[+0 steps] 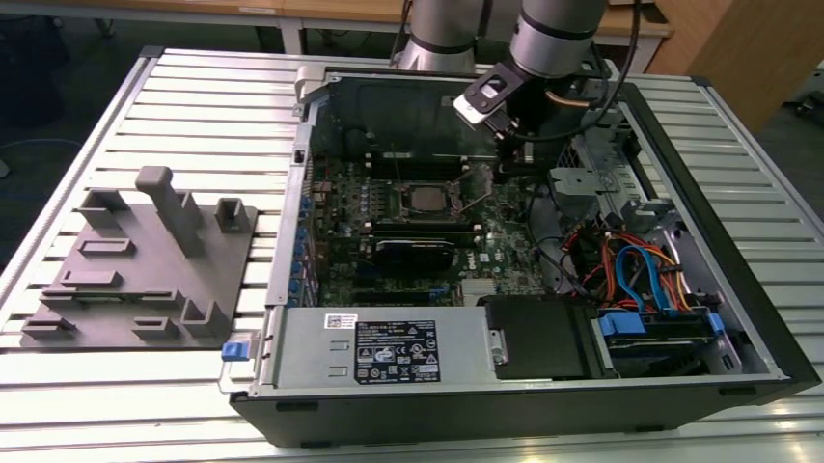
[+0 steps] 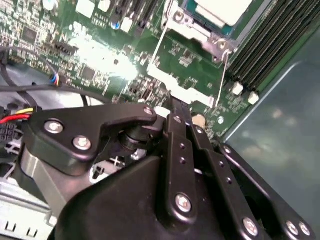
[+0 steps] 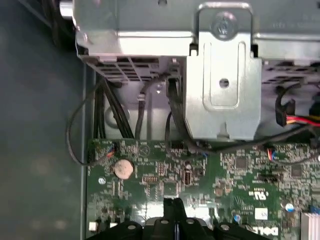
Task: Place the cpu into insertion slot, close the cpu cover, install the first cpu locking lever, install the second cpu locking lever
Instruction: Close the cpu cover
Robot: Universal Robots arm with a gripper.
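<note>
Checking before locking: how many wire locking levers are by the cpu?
2, in the second wrist view: one lever beside the cpu, the other lever on its opposite side; ends may be hidden.

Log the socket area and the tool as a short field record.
cpu: silver top up, seated in the insertion slot
cpu cover: appears to lie flat around the chip
locking levers: thin wire arms along the socket's sides; cannot tell if latched
tool: shut, tip low over the green board just beside the socket frame
tool load: nothing seen held
surroundings: open computer case; grey fixture tray on the exterior view's left
</note>
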